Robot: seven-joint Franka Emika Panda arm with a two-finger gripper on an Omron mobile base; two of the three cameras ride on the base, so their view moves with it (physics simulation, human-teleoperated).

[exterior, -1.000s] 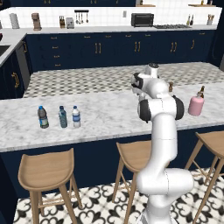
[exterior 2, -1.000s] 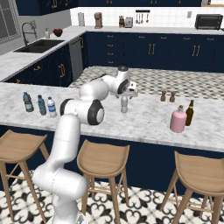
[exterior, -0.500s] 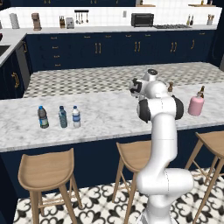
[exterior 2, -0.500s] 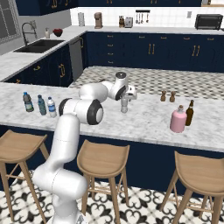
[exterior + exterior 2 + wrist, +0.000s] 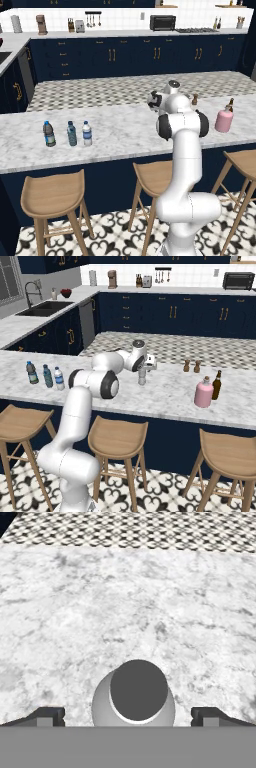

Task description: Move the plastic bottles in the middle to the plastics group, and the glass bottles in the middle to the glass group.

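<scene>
Greyish-clear plastic bottle (image 5: 142, 376) is the item at the centre of the marble island counter (image 5: 165, 398), upright, seen in the right base view just below the gripper (image 5: 148, 363), which hangs over its top. To the left on the same counter stand three small bottles in a row: a dark grey blue-capped bottle (image 5: 32, 372), a teal-blue bottle (image 5: 47, 376) and a white-capped water bottle with a blue label (image 5: 59, 379). To the right, a pink bottle (image 5: 203, 392) stands just beside a slim dark-brown bottle (image 5: 216, 385), with two small brown shakers (image 5: 192, 366) farther back.

From the left base view, the three small bottles (image 5: 68, 133) stand at the left of the counter, the pink bottle (image 5: 223, 120) and brown bottle (image 5: 230, 105) at the right; the arm hides the grey bottle.

Through the hand view, the grey bottle's dark cap (image 5: 138, 690) sits directly between the two fingertips (image 5: 47, 716), which stand wide apart and clear of it on both sides.
</scene>
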